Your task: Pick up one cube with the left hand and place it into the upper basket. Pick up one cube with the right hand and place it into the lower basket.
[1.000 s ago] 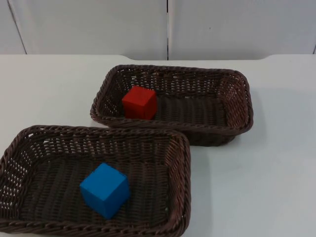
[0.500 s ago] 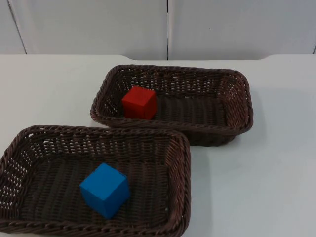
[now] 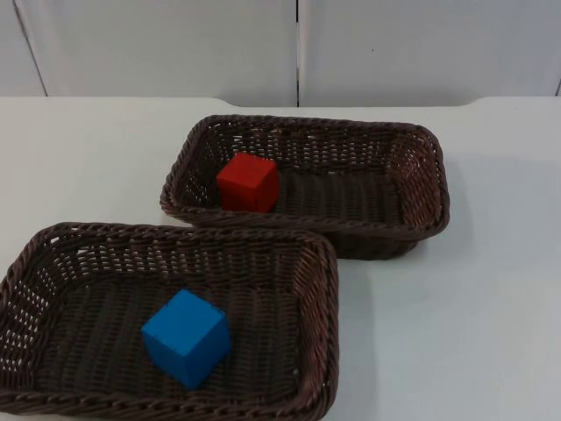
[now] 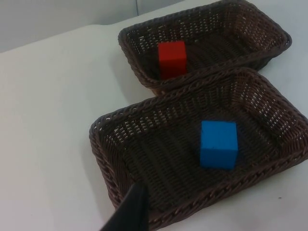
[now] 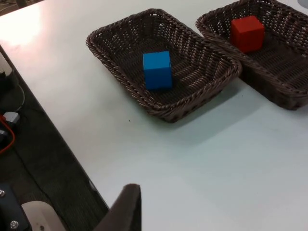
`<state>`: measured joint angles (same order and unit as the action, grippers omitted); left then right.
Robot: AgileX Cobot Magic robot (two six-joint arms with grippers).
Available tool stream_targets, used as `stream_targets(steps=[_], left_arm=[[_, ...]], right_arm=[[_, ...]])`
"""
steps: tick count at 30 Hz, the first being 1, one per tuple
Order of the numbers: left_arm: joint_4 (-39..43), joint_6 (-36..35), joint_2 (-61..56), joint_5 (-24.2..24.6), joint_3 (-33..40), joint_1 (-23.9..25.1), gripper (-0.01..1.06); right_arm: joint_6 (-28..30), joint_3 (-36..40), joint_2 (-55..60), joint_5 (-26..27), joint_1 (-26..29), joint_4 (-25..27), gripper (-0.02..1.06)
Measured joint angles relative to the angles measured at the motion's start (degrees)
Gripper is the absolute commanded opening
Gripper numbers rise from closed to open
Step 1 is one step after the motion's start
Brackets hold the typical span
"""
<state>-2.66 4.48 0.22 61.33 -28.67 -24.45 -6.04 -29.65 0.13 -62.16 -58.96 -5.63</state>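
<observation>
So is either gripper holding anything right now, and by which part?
Nothing is held. The red cube lies in the upper basket, the blue cube in the lower basket, both untouched.

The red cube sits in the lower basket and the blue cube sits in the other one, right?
Not quite. The red cube sits in the upper basket, as the top view shows; the blue cube is in the lower basket.
</observation>
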Motion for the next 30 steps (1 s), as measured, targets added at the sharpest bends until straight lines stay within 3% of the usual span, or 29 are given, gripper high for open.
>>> stream_targets(steps=[30], left_arm=[[0.5, 0.0, 0.0, 0.0, 0.0, 0.0, 1.05]], right_arm=[[0.0, 0.0, 0.0, 0.0, 0.0, -0.1, 1.05]])
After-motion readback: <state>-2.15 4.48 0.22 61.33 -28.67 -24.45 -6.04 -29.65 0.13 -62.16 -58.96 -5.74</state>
